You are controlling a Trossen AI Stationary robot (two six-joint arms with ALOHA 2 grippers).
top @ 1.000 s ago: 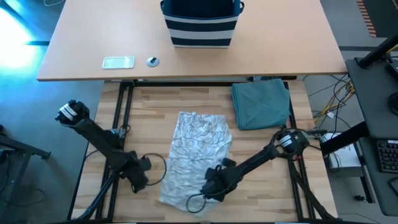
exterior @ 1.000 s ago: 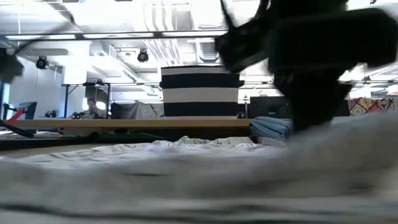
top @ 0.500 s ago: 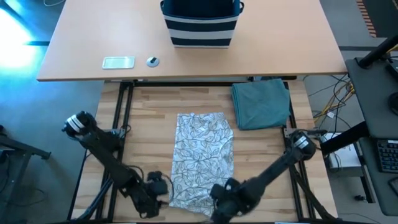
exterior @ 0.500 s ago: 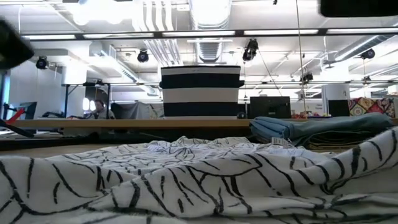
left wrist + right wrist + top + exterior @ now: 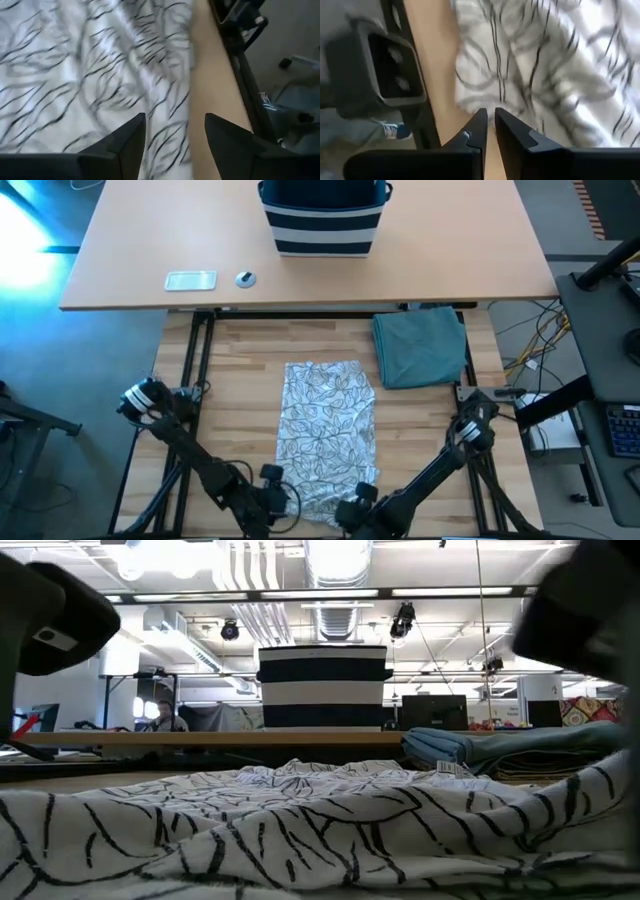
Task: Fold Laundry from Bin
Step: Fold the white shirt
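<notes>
A: Now, where is the patterned garment [image 5: 327, 428] lying?

B: Spread flat mid-table. Left gripper [image 5: 175, 131] is hovering at its near edge, fingers parted, empty. Right gripper [image 5: 490, 125] beside it, fingers nearly closed, gripping nothing.

I see a big desk [image 5: 480, 250]. On the desk lies a flat clear card [image 5: 190, 280], and a small round thing [image 5: 245, 278] sits just beside it. Cables [image 5: 535, 330] lie near the desk's right end.

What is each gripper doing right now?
Left gripper: open, holding nothing, over the patterned garment at its near edge.
Right gripper: nearly closed, nothing between its fingers, at the same near edge.
</notes>
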